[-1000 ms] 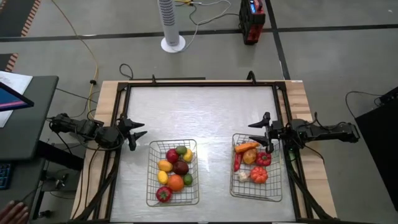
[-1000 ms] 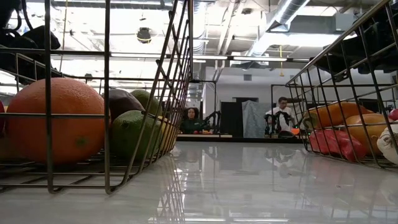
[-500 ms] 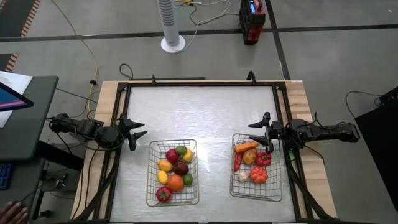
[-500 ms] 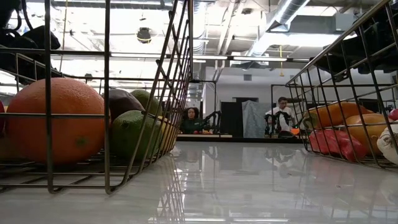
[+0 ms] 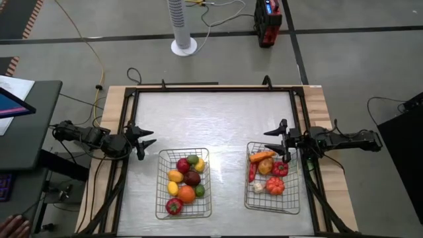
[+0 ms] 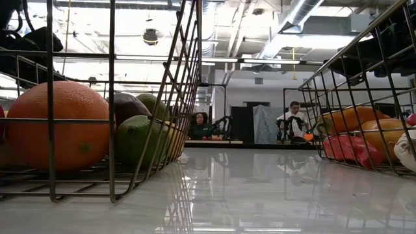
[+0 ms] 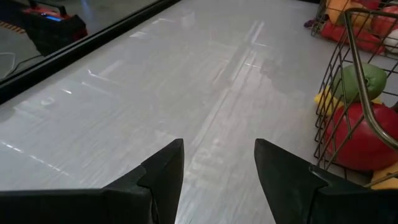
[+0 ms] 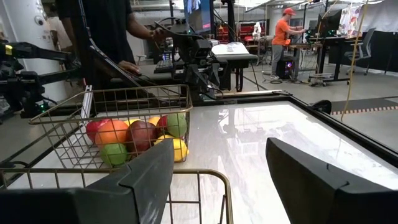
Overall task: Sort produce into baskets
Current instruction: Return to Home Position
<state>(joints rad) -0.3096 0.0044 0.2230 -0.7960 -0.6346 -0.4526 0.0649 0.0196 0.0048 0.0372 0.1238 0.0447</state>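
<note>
Nothing's moved: left gripper point(image 5: 149, 139), jaws apart, parked at the bench's point(image 5: 218, 119) left edge; produce point(image 5: 186, 178) sits sorted in left basket point(image 5: 158, 188) and right basket point(image 5: 299, 192); right gripper point(image 5: 272, 141), apart too, hangs over that rim, so any dip could snag wire.

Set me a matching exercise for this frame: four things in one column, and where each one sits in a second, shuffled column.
Things
1. carrot
2. orange
3. garlic
4. left hand

Places
A. over bare table, outside both baskets, open and empty
B. in the left basket, among the round fruit
C. in the right basket, at the end nearest the right hand
D. in the right basket, beside the red tomato

Pairs: 1-C, 2-B, 3-D, 4-A
</note>
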